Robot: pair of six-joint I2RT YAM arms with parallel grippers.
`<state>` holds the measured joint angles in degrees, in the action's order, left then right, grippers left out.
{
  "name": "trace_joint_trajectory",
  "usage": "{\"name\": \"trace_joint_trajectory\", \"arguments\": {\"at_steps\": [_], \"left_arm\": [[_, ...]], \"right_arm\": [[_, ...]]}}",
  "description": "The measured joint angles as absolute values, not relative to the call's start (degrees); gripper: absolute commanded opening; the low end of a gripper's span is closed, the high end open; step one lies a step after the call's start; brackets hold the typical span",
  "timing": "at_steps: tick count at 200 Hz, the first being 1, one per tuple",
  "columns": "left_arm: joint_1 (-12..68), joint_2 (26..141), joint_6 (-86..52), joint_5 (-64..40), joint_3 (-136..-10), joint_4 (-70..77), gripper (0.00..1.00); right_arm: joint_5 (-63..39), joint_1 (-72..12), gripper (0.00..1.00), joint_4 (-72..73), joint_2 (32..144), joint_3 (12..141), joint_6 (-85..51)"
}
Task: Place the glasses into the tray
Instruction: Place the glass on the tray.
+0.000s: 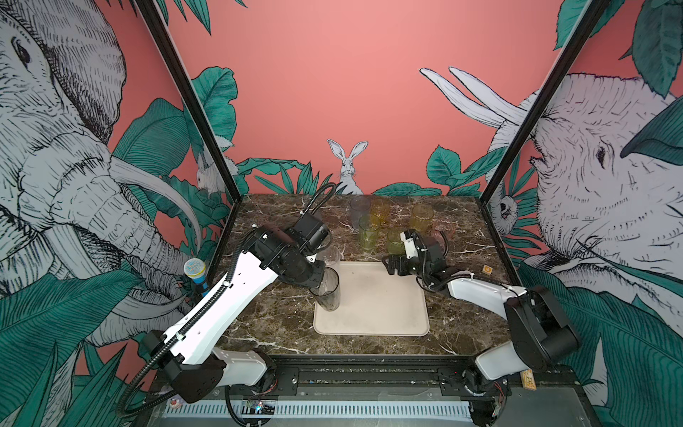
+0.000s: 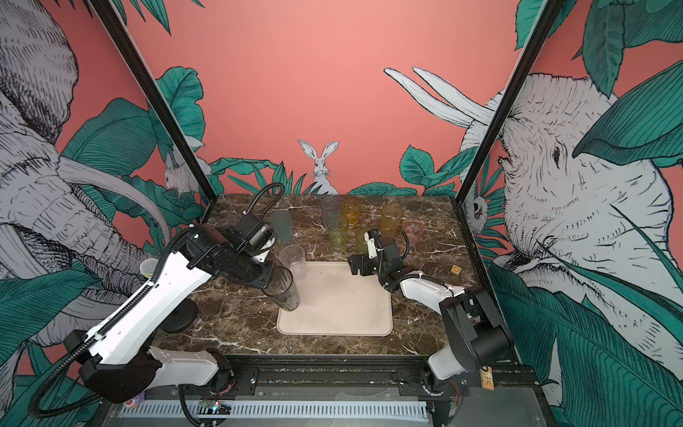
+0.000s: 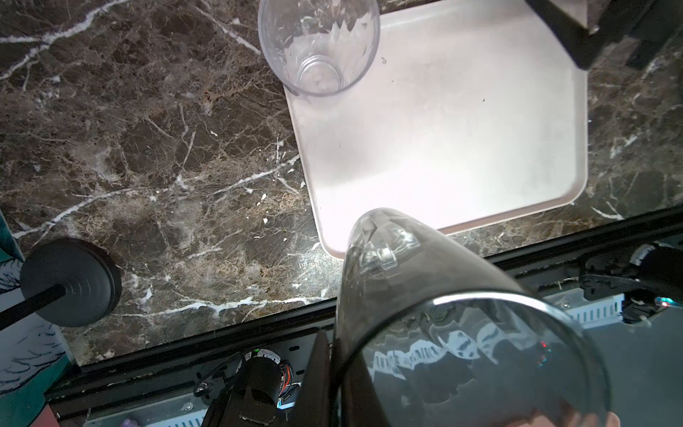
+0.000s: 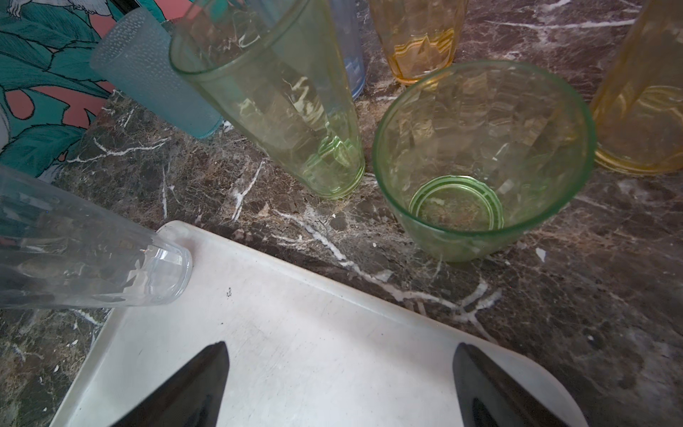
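The left gripper (image 1: 318, 281) is clamped on the rim of the smoky grey tumbler (image 1: 329, 294), tilting it over the left edge of the tray (image 1: 384, 303). It probably means to set it near the clear tumbler (image 1: 331, 258) in the far left corner. The right gripper (image 4: 342, 347) hangs spread.

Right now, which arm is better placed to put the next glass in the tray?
Left. The left gripper is shut on the smoky grey tumbler, its base at the tray's edge. The right gripper is open and empty.

White link shells (image 1: 236, 292), black joints (image 1: 284, 255), black ribbed cable conduits (image 1: 316, 196); shell screws dark, seemingly; jaws black.
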<state>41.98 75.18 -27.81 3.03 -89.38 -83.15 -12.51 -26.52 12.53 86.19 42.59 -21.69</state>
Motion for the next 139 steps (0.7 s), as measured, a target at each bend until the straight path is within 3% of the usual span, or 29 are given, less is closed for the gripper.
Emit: {"name": "trace_joint_trajectory", "arguments": {"at_steps": [139], "left_arm": [[42.0, 80.3, -29.0, 4.9, -75.5, -66.5, 0.00]], "right_arm": [[-12.9, -26.5, 0.97, 12.4, 87.7, 43.0, -22.1]]}}
